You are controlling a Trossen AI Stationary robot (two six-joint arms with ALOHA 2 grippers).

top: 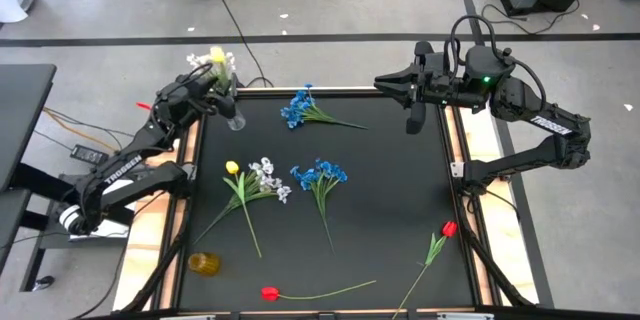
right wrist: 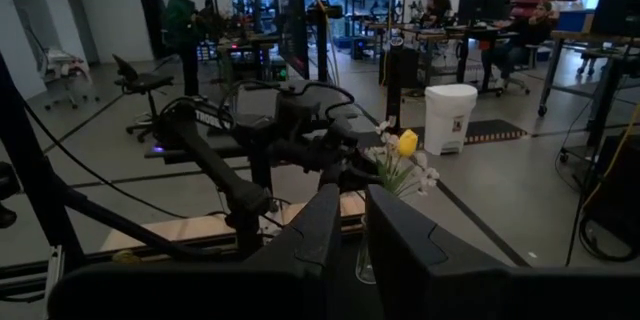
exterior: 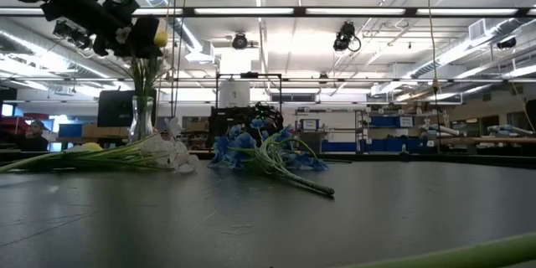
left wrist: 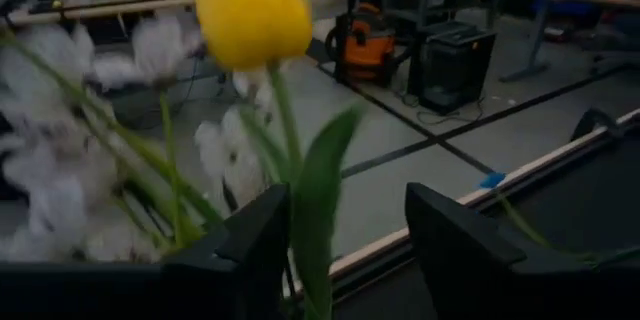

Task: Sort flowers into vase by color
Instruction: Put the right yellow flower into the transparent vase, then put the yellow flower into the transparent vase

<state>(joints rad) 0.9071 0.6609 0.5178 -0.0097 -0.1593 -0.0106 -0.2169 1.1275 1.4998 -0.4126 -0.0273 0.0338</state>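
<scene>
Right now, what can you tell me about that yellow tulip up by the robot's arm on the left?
The yellow tulip is an artificial flower: one closed, bright yellow bloom on a thin green stalk with a long green leaf. It stands roughly upright in the clear glass vase at the table's far left corner, among white blossoms. The left gripper is right at it, fingers parted with the stalk and leaf between them; whether they touch it I cannot tell.
</scene>
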